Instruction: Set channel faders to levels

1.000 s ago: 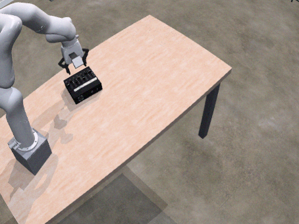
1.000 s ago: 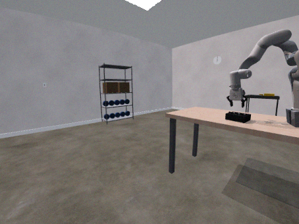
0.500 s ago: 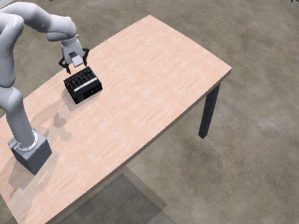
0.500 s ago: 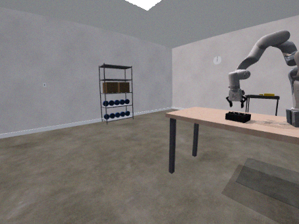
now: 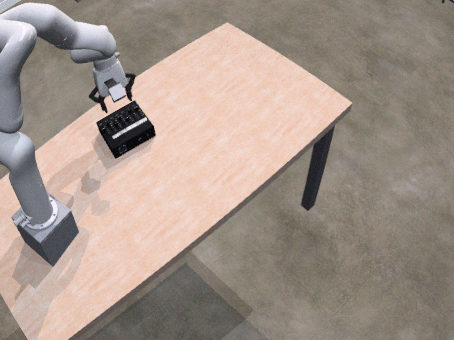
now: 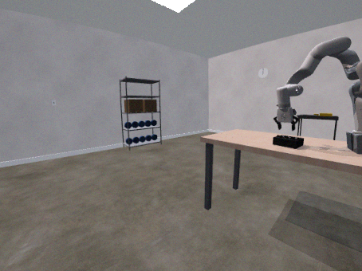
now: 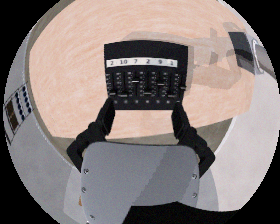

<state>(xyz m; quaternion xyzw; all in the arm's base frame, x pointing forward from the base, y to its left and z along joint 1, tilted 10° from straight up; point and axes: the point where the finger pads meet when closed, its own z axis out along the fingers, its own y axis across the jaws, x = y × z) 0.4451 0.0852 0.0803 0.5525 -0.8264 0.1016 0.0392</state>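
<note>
The lighting desk (image 5: 125, 128) is a small black box standing on the wooden table near the arm's side. It also shows in the exterior view (image 6: 288, 141) and in the wrist view (image 7: 145, 75). A white tape strip (image 7: 145, 62) with small written numbers runs above a row of several faders (image 7: 145, 86); the numbers read 2, 10, 7, 2, 9, 1, but the cap lines are too small to read. My gripper (image 5: 113, 97) hangs open and empty a little above the desk's fader-side edge. In the wrist view its two fingertips stand wide, one at each end of the desk's near edge.
The arm's grey base (image 5: 46, 231) stands on the table at the left front. The table edge (image 5: 345, 107) lies far to the right. A shelf rack (image 6: 140, 112) stands by the far wall and a small side table (image 6: 317, 120) stands behind the arm.
</note>
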